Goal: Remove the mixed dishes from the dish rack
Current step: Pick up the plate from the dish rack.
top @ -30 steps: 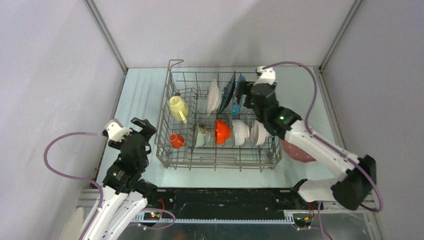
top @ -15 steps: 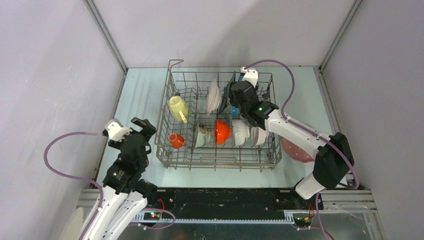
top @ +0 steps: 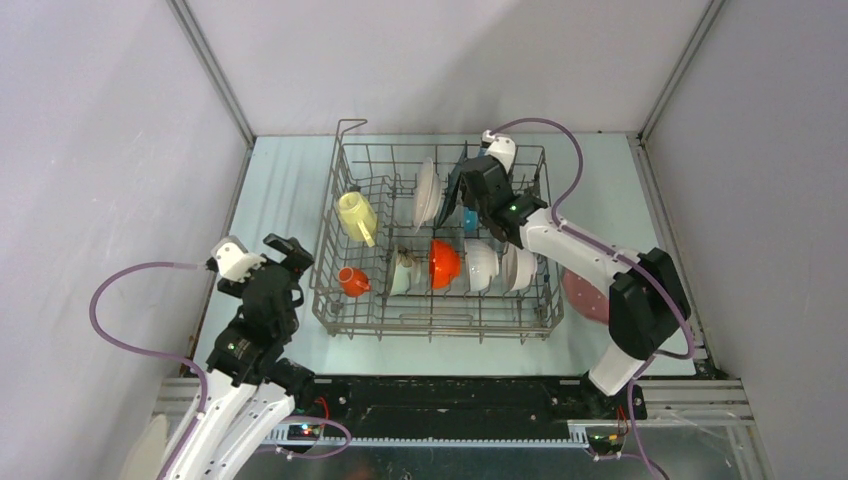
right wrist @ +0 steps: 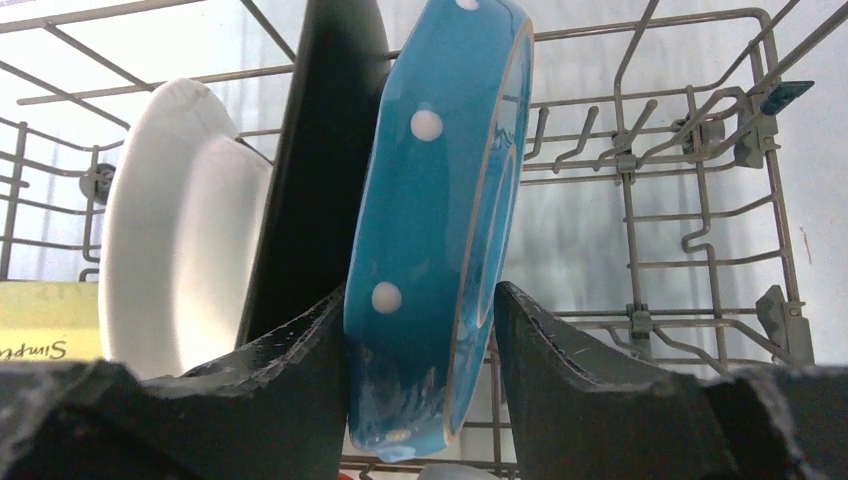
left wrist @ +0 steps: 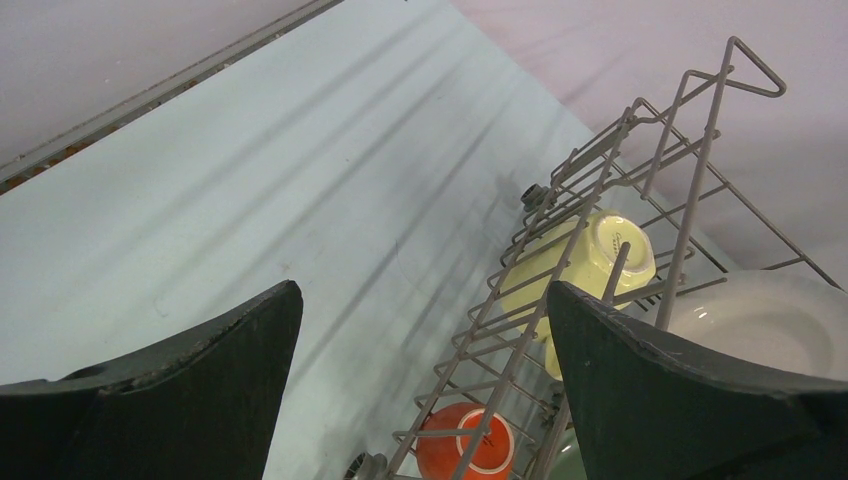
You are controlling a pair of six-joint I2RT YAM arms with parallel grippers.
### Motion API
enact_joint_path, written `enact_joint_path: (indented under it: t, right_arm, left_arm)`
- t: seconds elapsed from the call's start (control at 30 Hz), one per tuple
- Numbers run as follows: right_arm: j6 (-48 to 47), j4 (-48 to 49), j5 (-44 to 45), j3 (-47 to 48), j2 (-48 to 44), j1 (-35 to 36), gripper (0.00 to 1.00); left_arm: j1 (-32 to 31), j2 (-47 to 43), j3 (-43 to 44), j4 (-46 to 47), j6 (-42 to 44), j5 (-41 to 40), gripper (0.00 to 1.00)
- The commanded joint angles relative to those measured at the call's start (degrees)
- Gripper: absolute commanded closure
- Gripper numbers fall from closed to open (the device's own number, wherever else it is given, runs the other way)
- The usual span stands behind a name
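Dish rack (top: 440, 325) sat on table (top: 280, 180) in top view; left gripper (top: 288, 248) hung beside it, right gripper (top: 462, 200) was inside far plate row. Left wrist: fingers (left wrist: 200, 400) stood wide apart, empty, over table; yellow cup (left wrist: 575, 265), orange mug (left wrist: 465, 450) lay in rack. Right wrist: fingers (right wrist: 290, 400) straddled blue dotted plate (right wrist: 440, 220), upright beside black plate (right wrist: 320, 170); clamped or not, could not tell.

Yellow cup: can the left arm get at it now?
Probably yes, but only from above: the side wires of the rack stand between the open left end effector and the yellow cup.
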Motion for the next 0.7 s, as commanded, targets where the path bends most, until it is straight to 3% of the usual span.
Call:
enact_joint_path:
  t: [0.0, 0.1, 0.37, 0.57, 0.67]
  right_arm:
    - [0.6, 3.7, 2.0, 3.5, 2.8, -0.6, 0.46]
    - [0.5, 4.3, 2.7, 4.5, 4.2, -0.6, 0.49]
    - [-1.0, 1.9, 9.9, 7.2, 5.9, 0.8, 0.69]
    - [-5.7, 2.6, 19.0, 7.9, 4.0, 3.5, 0.99]
    - [-6.5, 3.2, 19.5, 8.0, 2.8, 4.0, 1.00]
  left_arm:
    - [-0.2, 0.4, -0.1, 1.8, 0.6, -1.1, 0.00]
    - [-0.2, 0.3, -0.1, 1.6, 0.5, -1.1, 0.00]
    - [-0.2, 0.1, -0.1, 1.1, 0.0, -1.7, 0.00]
    - [-0.2, 0.4, -0.2, 1.3, -0.1, -1.8, 0.00]
    - [-0.2, 0.4, -0.2, 1.1, -0.3, -1.8, 0.00]
